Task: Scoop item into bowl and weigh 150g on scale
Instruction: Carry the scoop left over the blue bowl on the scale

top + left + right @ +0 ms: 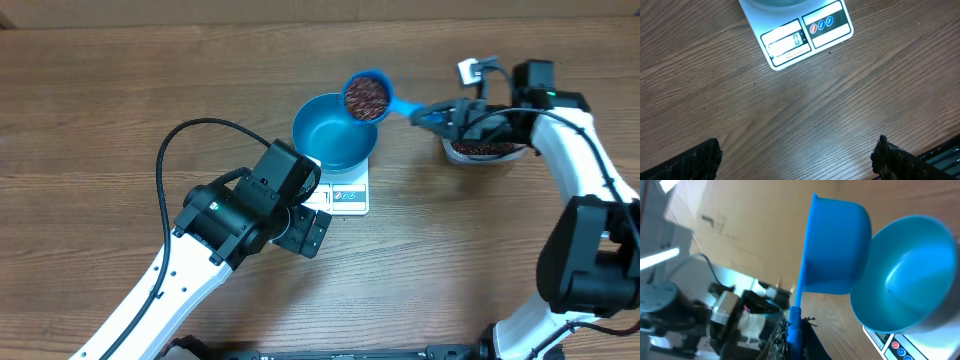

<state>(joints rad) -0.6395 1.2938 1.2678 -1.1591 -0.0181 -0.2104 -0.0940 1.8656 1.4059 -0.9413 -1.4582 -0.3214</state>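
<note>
The blue bowl stands on the white scale, its inside bare in the right wrist view. A blue scoop heaped with red-brown beans hangs over the bowl's far right rim. My right gripper is shut on the scoop's handle. The clear tub of beans sits under the right arm. My left gripper is open just in front of the scale's display, holding nothing; its fingers stand wide apart over the wood.
The left arm lies across the table's front left, its black cable looping behind it. The right arm's white links run down the right side. A cardboard wall stands behind the table.
</note>
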